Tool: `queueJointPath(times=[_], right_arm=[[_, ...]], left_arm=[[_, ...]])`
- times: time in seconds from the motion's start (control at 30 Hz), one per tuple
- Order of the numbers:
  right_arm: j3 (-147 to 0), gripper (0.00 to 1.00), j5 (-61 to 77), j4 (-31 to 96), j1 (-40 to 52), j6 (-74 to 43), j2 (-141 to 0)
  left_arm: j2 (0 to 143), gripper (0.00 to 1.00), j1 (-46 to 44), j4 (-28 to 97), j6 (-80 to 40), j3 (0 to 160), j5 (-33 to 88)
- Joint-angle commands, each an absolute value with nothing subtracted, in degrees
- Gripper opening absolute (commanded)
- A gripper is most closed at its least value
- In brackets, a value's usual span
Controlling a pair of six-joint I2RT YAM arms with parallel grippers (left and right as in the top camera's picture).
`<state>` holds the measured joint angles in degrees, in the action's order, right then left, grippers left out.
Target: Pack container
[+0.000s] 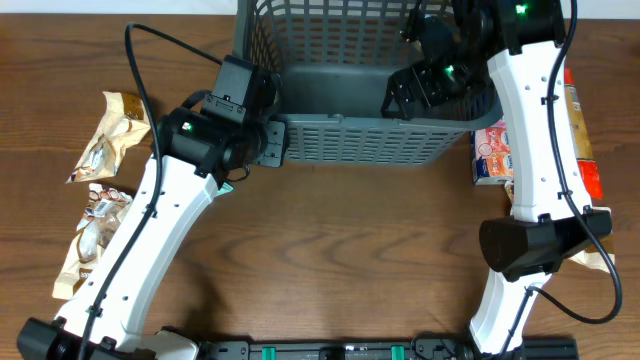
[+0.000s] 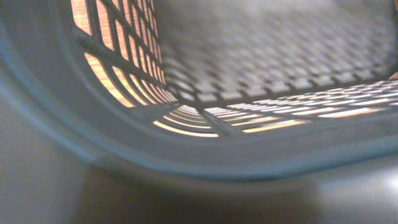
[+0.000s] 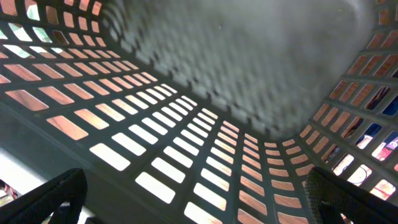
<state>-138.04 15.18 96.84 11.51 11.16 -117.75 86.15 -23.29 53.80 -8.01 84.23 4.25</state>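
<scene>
The container (image 1: 345, 140) is a dark grey-green lattice basket at the table's far middle, and nothing shows inside it. My left gripper (image 1: 268, 140) is pressed to its front left corner. In the left wrist view the rim (image 2: 186, 158) fills the frame very close; the fingers are partly open. My right gripper (image 1: 425, 88) is inside the basket by the front wall at the right. It is open, with its fingers wide apart (image 3: 193, 205) over the lattice wall (image 3: 186, 143).
Tan snack packets lie on the table at the left (image 1: 110, 140) and lower left (image 1: 92, 235). A red and white packet (image 1: 493, 150) and an orange packet (image 1: 582, 140) lie right of the basket, partly under my right arm.
</scene>
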Motion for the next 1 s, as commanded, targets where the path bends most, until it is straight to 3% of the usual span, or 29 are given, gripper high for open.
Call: queueJointPath(times=[0.0, 0.37, 0.67, 0.73, 0.9, 0.97], right_arm=[[-141.27, 0.99, 15.66, 96.79, 12.03, 10.68, -117.86], [-155.70, 0.99, 16.99, 97.30, 12.03, 7.16, -117.27], [-157.51, 0.99, 15.79, 97.27, 12.01, 2.98, -107.81], [-157.49, 0.99, 12.03, 97.30, 11.92, 1.02, -104.27], [-157.42, 0.99, -3.03, 97.32, 11.92, -5.93, -96.40], [-157.38, 0.99, -7.35, 97.32, 11.90, -8.03, -93.34]], left_arm=[[86.04, 0.49, -22.90, 53.93, -6.81, 84.44, 3.79], [82.67, 0.61, -22.90, 54.98, -5.56, 84.75, 3.53], [69.84, 0.66, -22.90, 60.45, -5.58, 86.17, 3.33], [65.60, 0.72, -22.90, 61.52, -5.58, 86.17, 3.33], [56.73, 1.00, -22.90, 63.31, -5.61, 86.17, 0.62], [53.58, 0.99, -22.90, 64.16, -5.58, 86.17, -1.13]])
